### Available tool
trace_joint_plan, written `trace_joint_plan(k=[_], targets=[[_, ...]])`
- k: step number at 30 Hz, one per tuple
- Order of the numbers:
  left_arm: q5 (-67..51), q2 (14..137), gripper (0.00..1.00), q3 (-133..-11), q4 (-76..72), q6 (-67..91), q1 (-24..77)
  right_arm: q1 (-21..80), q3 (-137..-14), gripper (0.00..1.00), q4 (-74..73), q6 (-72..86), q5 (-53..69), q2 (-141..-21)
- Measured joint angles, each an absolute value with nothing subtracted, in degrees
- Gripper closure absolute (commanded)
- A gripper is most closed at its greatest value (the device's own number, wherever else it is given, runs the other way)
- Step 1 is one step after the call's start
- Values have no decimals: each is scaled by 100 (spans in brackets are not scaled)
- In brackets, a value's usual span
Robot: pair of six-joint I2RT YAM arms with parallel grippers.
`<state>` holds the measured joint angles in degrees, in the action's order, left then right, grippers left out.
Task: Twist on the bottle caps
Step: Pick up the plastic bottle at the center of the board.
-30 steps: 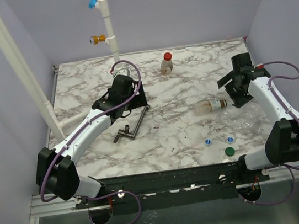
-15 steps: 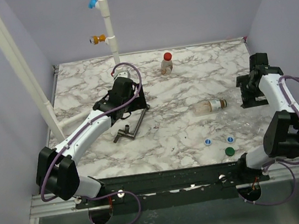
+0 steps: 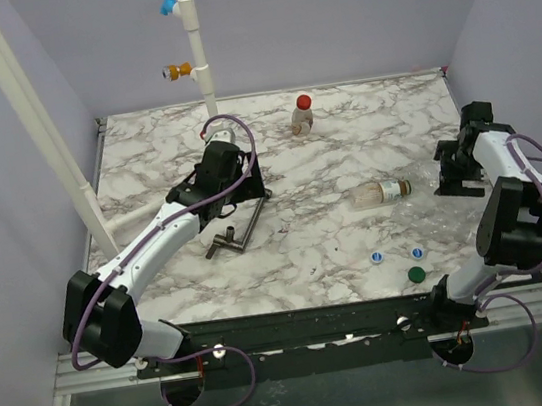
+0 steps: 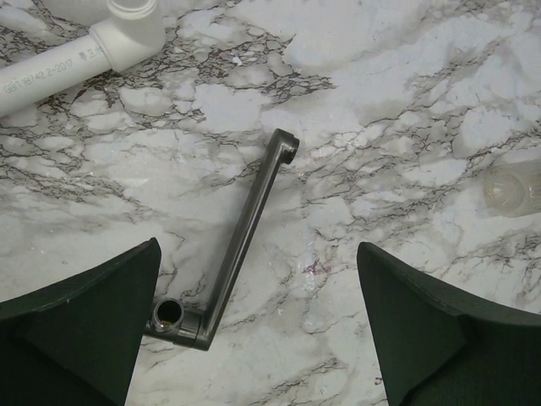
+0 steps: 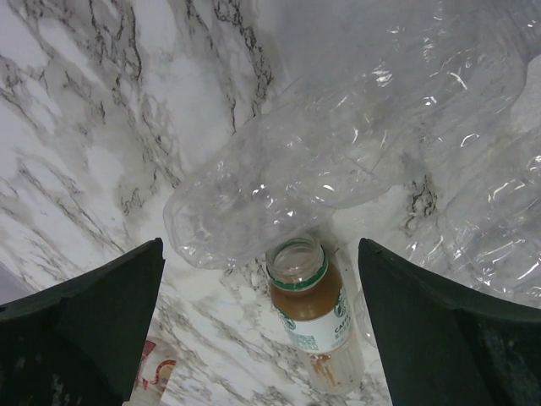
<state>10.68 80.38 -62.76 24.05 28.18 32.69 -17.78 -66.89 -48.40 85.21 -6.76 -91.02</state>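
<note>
A capless bottle (image 3: pixel 379 192) with brown liquid and a green neck ring lies on its side mid-right; its open mouth (image 5: pixel 296 258) faces my right gripper (image 5: pixel 260 250), which is open and holds nothing. In the top view that gripper (image 3: pixel 455 175) hangs near the right edge. Crumpled clear bottles (image 5: pixel 338 161) lie just behind the mouth. Another bottle (image 3: pixel 302 116) stands at the back with a red cap on. Two white-and-blue caps (image 3: pixel 377 258) (image 3: pixel 416 253) and a green cap (image 3: pixel 416 273) lie near the front edge. My left gripper (image 3: pixel 246 194) is open, hovering over a metal bar.
A grey L-shaped metal bar (image 4: pixel 245 233) lies under the left gripper (image 4: pixel 258 249). A white pipe (image 4: pixel 84 59) lies at the back left and another rises with orange and blue fittings (image 3: pixel 196 42). More crumpled clear plastic (image 3: pixel 445 217) lies front right.
My right arm has swung out toward the table's right edge, and its gripper now sits farther right of the lying bottle. The left arm has hardly moved.
</note>
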Motion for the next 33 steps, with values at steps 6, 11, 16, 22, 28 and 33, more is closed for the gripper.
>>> trace_joint_plan(k=[6, 11, 16, 22, 28, 33], targets=[[1068, 7922, 1, -6219, 2359, 2799, 3269, -1957, -6375, 0, -4622, 8761, -567, -9231], [1068, 7918, 1, -6215, 2335, 2799, 3269, -2051, -6324, 1, -4497, 8842, -528, -9365], [1068, 7918, 1, -6202, 2324, 2799, 3269, -2080, -6248, 12, -4254, 8851, -504, -9544], [1068, 7918, 1, -6200, 2324, 2801, 3269, -2088, -6226, 27, -4106, 8766, -521, -9749], [1057, 7918, 1, -6200, 2322, 2805, 3269, -2097, -6294, 47, -4053, 8534, -644, -9776], [1020, 7918, 1, -6211, 2320, 2805, 3269, -2097, -6438, 52, -4025, 8276, -814, -9776]])
